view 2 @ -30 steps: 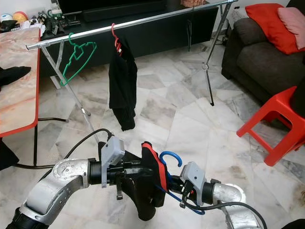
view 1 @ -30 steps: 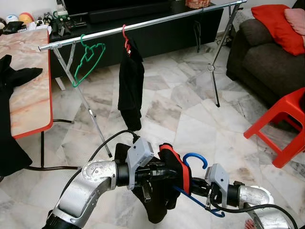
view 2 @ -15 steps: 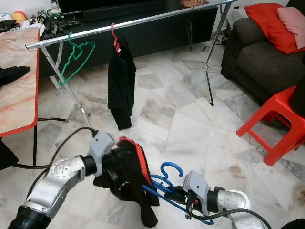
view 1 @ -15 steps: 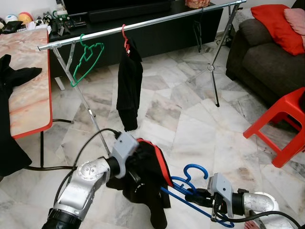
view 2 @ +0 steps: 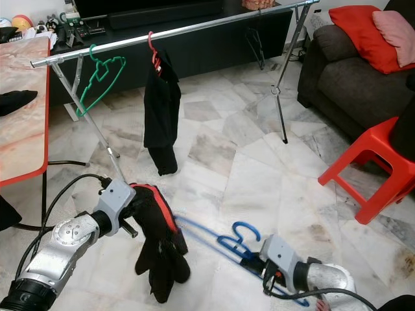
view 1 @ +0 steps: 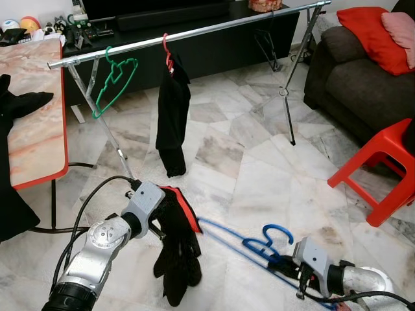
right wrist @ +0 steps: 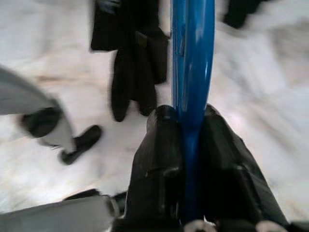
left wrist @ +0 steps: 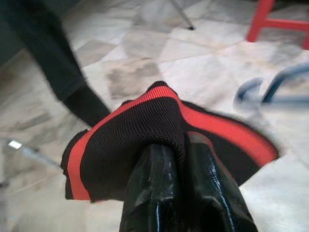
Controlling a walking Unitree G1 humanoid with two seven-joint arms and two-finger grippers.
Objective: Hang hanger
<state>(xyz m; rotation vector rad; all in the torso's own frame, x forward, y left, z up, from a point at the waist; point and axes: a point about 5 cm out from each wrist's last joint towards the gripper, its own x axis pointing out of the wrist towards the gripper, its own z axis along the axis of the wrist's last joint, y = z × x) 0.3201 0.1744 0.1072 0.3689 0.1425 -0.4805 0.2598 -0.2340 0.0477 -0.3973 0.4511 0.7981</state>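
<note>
- Fingers of the left gripper [left wrist: 179, 159] are pinched together on a fold of a black knitted garment with a red band [view 1: 176, 249]; the rest of that garment hangs limp below the fingers, above the pale marble floor [view 1: 259, 168].
- Right gripper [right wrist: 187, 128] has its fingers clamped on the bar of a blue plastic hanger [view 1: 249, 245]; the hanger runs out ahead of those fingers toward the garment, with its hook [view 1: 277, 231] curling up just above them.
- Between the two pairs of fingers, the hanger's far end reaches close to the garment; whether it touches the cloth cannot be told.
- Well beyond both pairs of fingers stands a long silver metal clothes rail [view 1: 188, 34] on angled legs.
- On that rail hang an empty green plastic hanger [view 1: 114, 81] and a red hanger carrying a black garment [view 1: 172, 113].
- Off to the left arm's side is a marble-patterned counter with a red edge [view 1: 39, 129], with dark cloth draped over it.
- Off to the right arm's side are a red plastic stool [view 1: 382, 175] and a dark brown sofa [view 1: 363, 84] with red cushions.
</note>
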